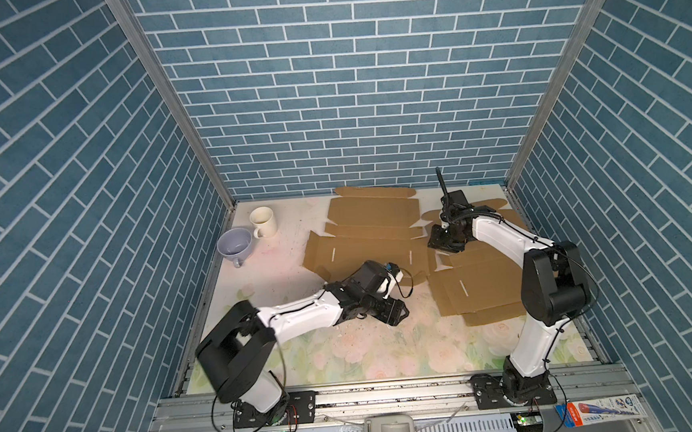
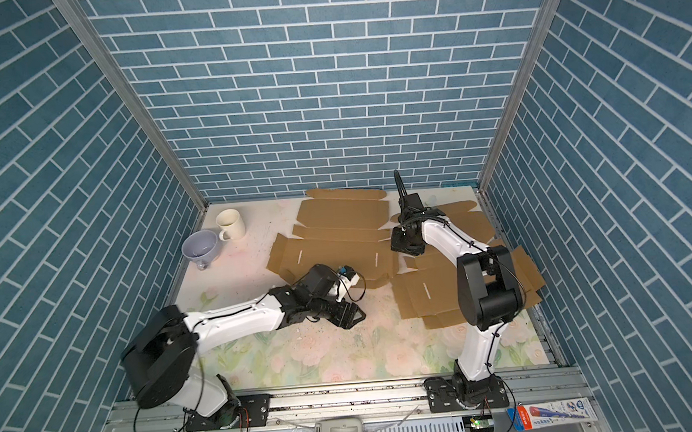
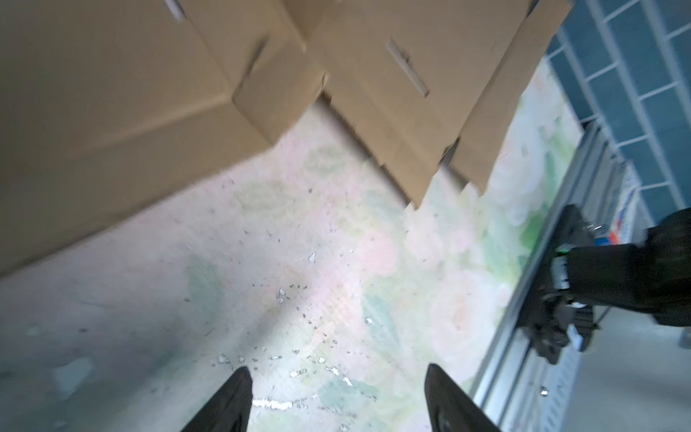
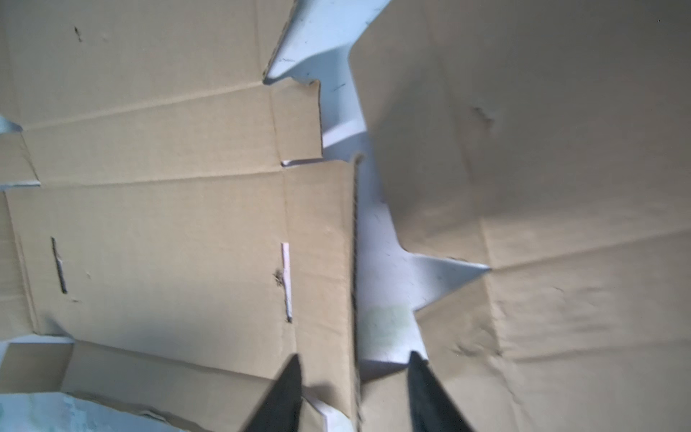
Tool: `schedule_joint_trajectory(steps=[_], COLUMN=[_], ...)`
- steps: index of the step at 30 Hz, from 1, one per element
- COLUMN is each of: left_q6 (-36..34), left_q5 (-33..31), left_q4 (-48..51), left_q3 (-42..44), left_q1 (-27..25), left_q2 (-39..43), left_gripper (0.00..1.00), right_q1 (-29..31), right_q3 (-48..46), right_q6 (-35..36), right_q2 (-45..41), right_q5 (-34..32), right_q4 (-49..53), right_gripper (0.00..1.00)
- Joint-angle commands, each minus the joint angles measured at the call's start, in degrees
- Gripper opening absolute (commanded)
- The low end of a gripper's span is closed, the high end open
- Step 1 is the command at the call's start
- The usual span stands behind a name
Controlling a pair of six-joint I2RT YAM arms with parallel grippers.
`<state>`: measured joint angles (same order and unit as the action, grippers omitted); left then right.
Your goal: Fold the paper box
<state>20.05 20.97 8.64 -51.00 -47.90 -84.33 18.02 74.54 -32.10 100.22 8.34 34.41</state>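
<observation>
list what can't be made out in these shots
1. Right cardboard sheet: partly behind the right arm in both top views.
2. Left cardboard sheet: motion-blurred in the left wrist view.
3. Right fingers: under that arm in both top views; contact with either sheet unclear.
4. White mug: inside too small in a top view.

- My left fingers [image 3: 228, 404] run off the wrist view's edge; only the tips show.
- My right fingers [image 4: 284, 396] are cut off likewise.
- My right arm [image 1: 548, 278] covers part of the right-hand cardboard blank [image 1: 487, 286].
- The print on the packet [image 1: 600, 412] is too small to read.
</observation>
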Motion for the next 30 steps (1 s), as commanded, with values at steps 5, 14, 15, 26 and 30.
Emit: schedule_joint_trajectory(steps=[5,14,15,26,30], left_q6=[-2.52,3.06,3.74,4.36,4.47], left_q5=[-3.90,-7.44,-7.47,-7.21,-6.78], left_q4=[10.11,-2.23,-3.26,-4.88,-5.36], left_q3=[-0.24,-0.50,-0.01,2.10,2.31], left_q1=[20.45,23.38,23.37,23.25,23.29], left_q2=[9.12,6.36,6.51,8.18,8.39], left_gripper=[0.79,0.79,0.80,0.80,0.80], right_q1=[7.41,24.00,25.09,29.44,29.92], right_q3=[-17.20,-30.11,-30.41,-30.69,-30.01], right_q6=[-25.86,-58.16,-60.62,-73.59,-76.03], right_q2=[-18.93,-17.62,-16.19,-4.33,-1.88], right_q5=[3.41,-1.29,-2.00,-7.85,-10.82], right_q4=[-7.34,-37.29,-39.35,-51.47,-51.95], right_gripper=[0.77,0.77,0.76,0.66,0.63])
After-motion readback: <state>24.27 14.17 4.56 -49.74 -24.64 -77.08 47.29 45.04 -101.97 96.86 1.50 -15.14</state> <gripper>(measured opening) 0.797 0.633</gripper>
